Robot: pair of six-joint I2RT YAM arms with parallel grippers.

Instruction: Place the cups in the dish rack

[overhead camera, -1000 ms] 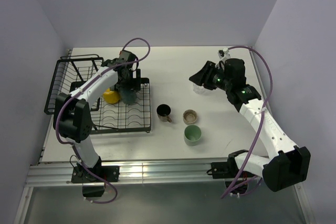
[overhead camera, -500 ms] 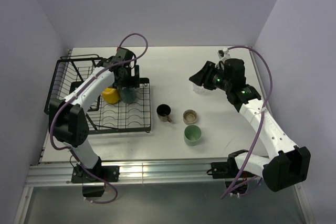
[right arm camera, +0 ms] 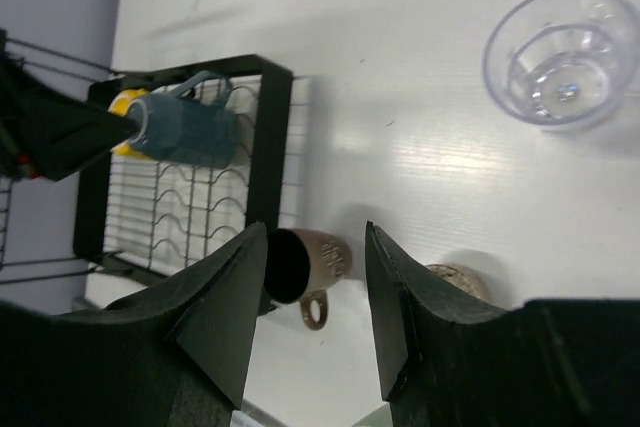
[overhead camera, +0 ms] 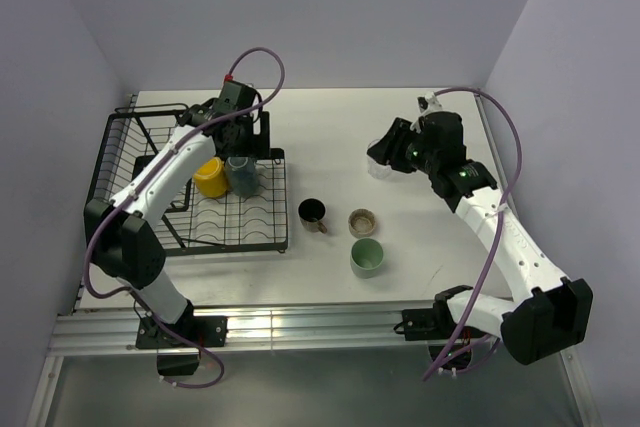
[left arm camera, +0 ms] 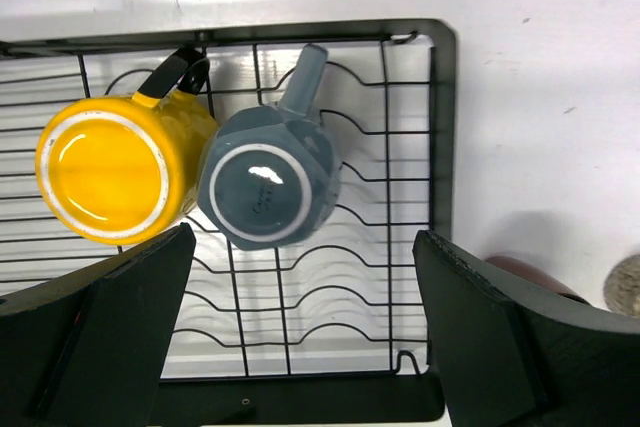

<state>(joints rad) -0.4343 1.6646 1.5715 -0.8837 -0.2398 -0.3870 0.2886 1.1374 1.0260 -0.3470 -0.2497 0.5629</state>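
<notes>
Overhead first: your left jaws [left arm camera: 305, 237] hang wide and empty above the black wire dish rack [left arm camera: 440, 127]. Straight below them sits the grey faceted mug [left arm camera: 268, 190], upturned on the dividers, base ring up, handle pointing to the far rail. It touches the glossy yellow mug [left arm camera: 108, 177], also inverted.

Right jaws [right arm camera: 316, 232] part-open, gripping nothing. They hover over the white bench [overhead camera: 320, 117], near the clear ribbed glass [right arm camera: 560, 57], which stands upright, mouth up, well apart from the rack.

Handling, as judged:
- Glass looks light, thin-walled, slick and breakable. Pinch over the rim, one finger inside and one outside, with modest squeeze; a grip on the outer curve would likely slip.
- Black mug [overhead camera: 313, 213], beige-brown cup [overhead camera: 362, 221] and pale green tumbler [overhead camera: 366, 256] stand clustered mid-bench. All look rigid and glazed, and heavier than the glass. Take each by the wall at the lip.
- On the black mug, stay opposite the handle so it hangs level.
</notes>
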